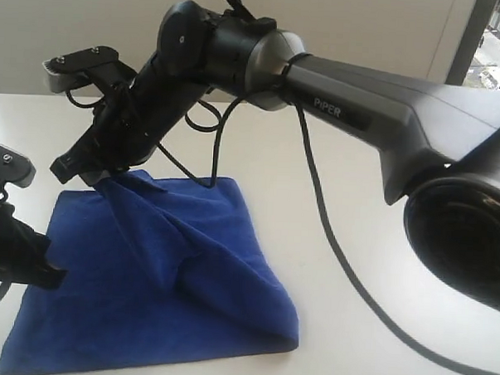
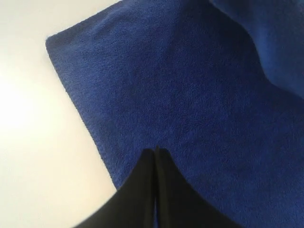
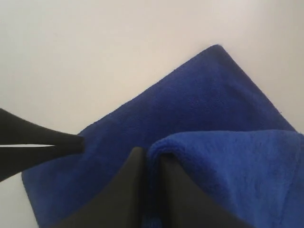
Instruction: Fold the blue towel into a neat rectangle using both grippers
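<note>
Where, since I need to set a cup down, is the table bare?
Bare table lies between the blue towel and the black cable, and beyond the towel's far edge under the right arm. Crowded: the towel's left side, where the shut left pincer hovers and the right pincer grips a lifted corner.

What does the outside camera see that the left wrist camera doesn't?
Only the exterior view: the long black arm marked PIPER, its dangling cable, and the right end effector pinching a corner of the blue towel and holding it up.
Only the left wrist view: a close look at the left end effector, its fingers shut together, tips over the towel near its edge.
Both: the blue towel, partly lying on the white table.
</note>
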